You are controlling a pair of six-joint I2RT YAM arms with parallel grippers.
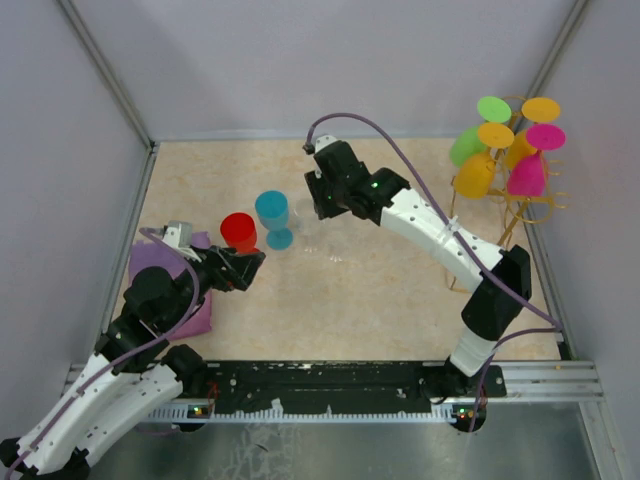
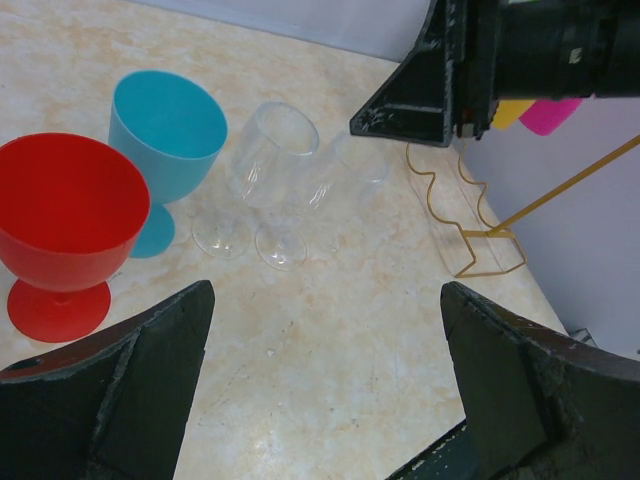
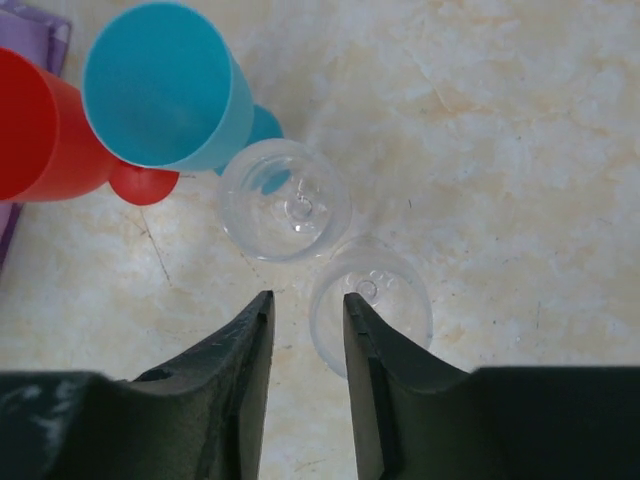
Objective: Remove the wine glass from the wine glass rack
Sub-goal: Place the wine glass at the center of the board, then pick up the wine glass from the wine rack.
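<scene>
Two clear wine glasses stand upright on the table, one [image 3: 285,200] beside the blue glass and one [image 3: 400,300] right under my right gripper [image 3: 307,297]. That gripper is open a little. Both its fingers are above this glass's rim, with nothing in the gap between them. From the left wrist the same two glasses [image 2: 270,155] [image 2: 345,175] show side by side. The gold wire wine glass rack [image 1: 520,205] stands at the far right. My left gripper [image 1: 250,262] is wide open and holds nothing.
A red glass [image 1: 238,232] and a blue glass [image 1: 272,213] stand left of the clear ones. Yellow [image 1: 473,175], magenta [image 1: 527,175], green [image 1: 465,145] and orange [image 1: 520,150] glasses hang upside down on the rack. A purple cloth [image 1: 190,310] lies under my left arm.
</scene>
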